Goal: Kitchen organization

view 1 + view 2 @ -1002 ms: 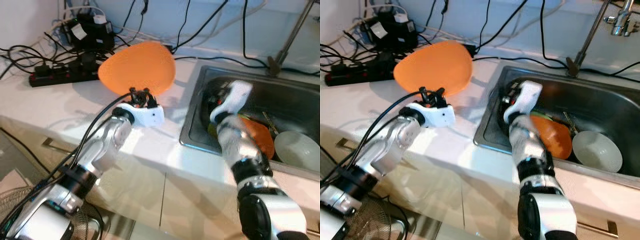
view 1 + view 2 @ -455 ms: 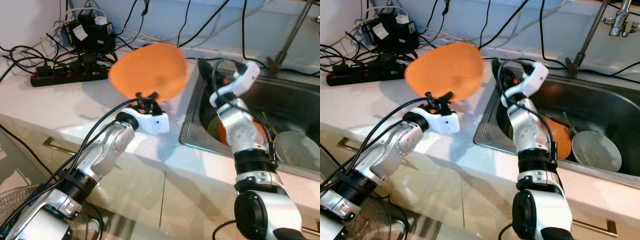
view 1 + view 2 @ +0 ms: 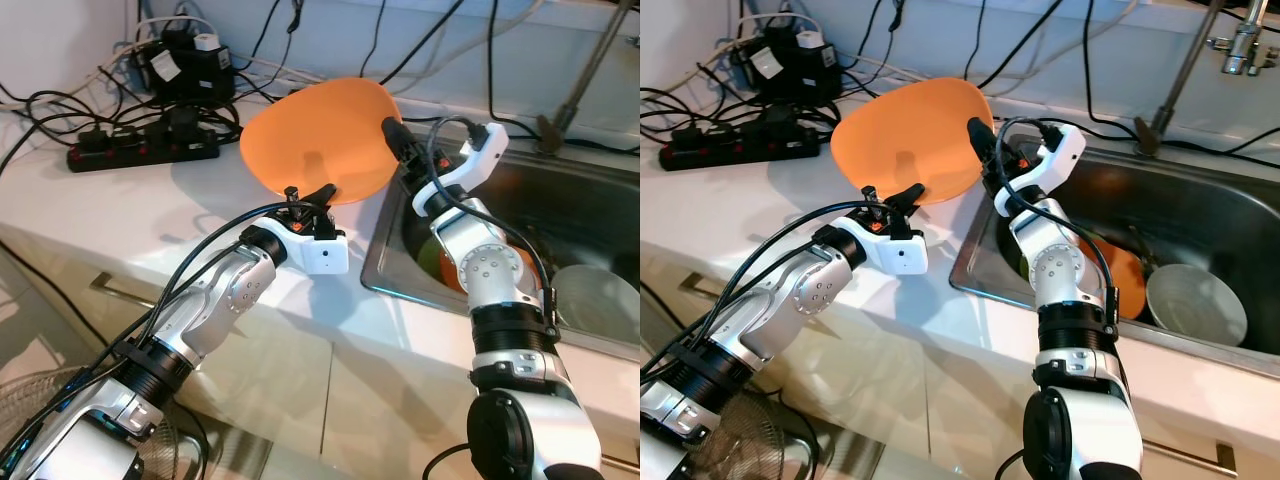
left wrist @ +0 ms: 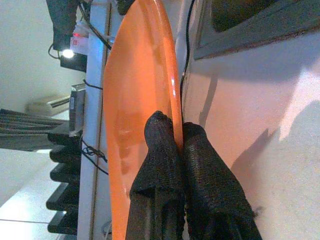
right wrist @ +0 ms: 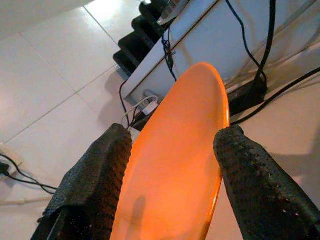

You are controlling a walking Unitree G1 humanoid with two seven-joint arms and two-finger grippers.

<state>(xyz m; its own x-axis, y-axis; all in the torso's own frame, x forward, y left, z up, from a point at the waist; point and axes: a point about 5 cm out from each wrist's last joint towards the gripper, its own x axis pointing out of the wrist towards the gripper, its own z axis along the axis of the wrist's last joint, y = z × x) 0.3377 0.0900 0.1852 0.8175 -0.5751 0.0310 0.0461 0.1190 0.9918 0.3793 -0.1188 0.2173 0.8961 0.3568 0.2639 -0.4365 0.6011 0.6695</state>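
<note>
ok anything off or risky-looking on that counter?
Yes: a power strip and a tangle of cables lie on the counter beside the sink. The orange plate is tilted, pinched in the left claw.

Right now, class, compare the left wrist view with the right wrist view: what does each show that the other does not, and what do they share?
Left wrist view alone: the left gripper shut on the rim of the round orange plastic plate, beside the steel sink's edge. Right wrist view alone: the right gripper open, one finger on either side of the plate's rim. Both share the orange plate and the black stepped stack beyond it.
</note>
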